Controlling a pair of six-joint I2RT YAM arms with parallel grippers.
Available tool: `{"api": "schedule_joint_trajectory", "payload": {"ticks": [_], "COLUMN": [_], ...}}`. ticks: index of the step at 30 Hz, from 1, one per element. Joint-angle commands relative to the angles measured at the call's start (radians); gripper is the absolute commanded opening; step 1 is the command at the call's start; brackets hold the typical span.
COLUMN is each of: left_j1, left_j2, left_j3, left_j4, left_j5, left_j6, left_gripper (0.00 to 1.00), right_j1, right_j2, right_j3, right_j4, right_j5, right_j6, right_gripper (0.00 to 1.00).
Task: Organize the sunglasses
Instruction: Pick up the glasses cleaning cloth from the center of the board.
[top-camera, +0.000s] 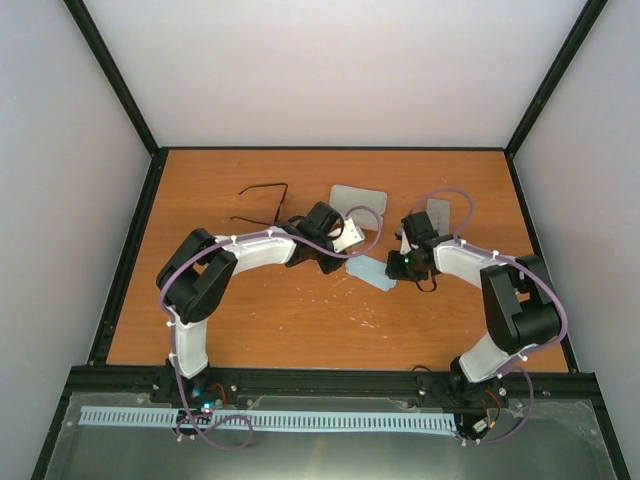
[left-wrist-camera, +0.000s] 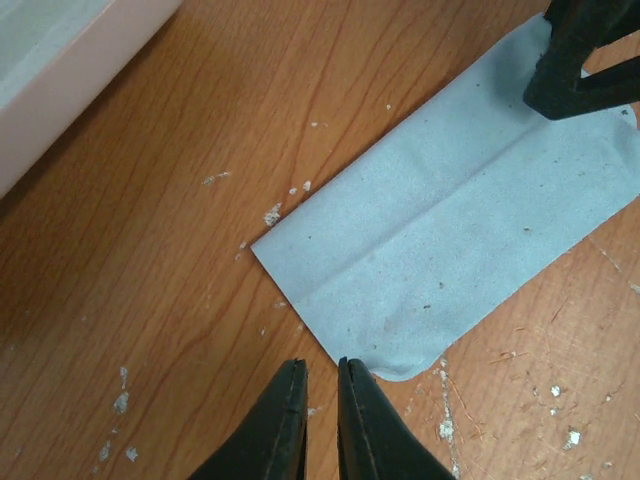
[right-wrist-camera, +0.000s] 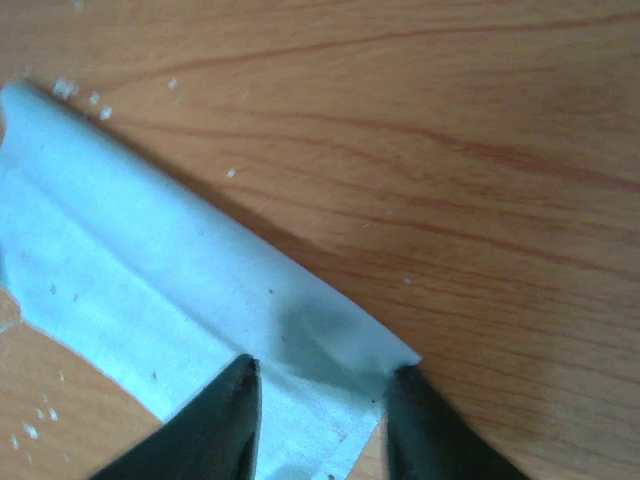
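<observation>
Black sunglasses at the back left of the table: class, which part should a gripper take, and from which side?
Probably one temple arm, near its middle, from straight above, jaws across the wire. The black sunglasses seem to lie flat on the table with temples unfolded, so a sideways approach would find little to catch.

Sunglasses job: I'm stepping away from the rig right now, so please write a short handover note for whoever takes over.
Left gripper: shut, empty, tips at a corner of the pale blue cloth.
Right gripper: open, fingers astride the cloth's far end.
Black sunglasses: lying on the table beyond the left arm, untouched; no second pair visible.
Pink case: beside the left gripper.
Done: no glasses stowed yet. Left: pick up and stow them.
</observation>
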Motion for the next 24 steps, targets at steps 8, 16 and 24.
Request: {"api": "schedule_joint_trajectory", "payload": {"ticks": [8, 16, 24], "left_j1": [0.028, 0.078, 0.078], "left_j2": [0.007, 0.104, 0.210], "left_j3": [0.045, 0.157, 0.258], "left_j4": [0.029, -0.035, -0.130], "left_j5": [0.009, 0.197, 0.328], "left_j6": [-0.029, 0.015, 0.092], "left_gripper": [0.19, 0.28, 0.30], "right_j1": [0.025, 0.025, 0.026], "right_j2": [0.031, 0.031, 0.034], "right_j3": [-0.007, 0.007, 0.016], "right_j4": [-0.037, -0.040, -0.039], "right_j5": [0.061, 0.079, 0.076], "right_j6": [-0.002, -0.006, -0.008], "right_gripper": [0.03, 0.03, 0.03]}}
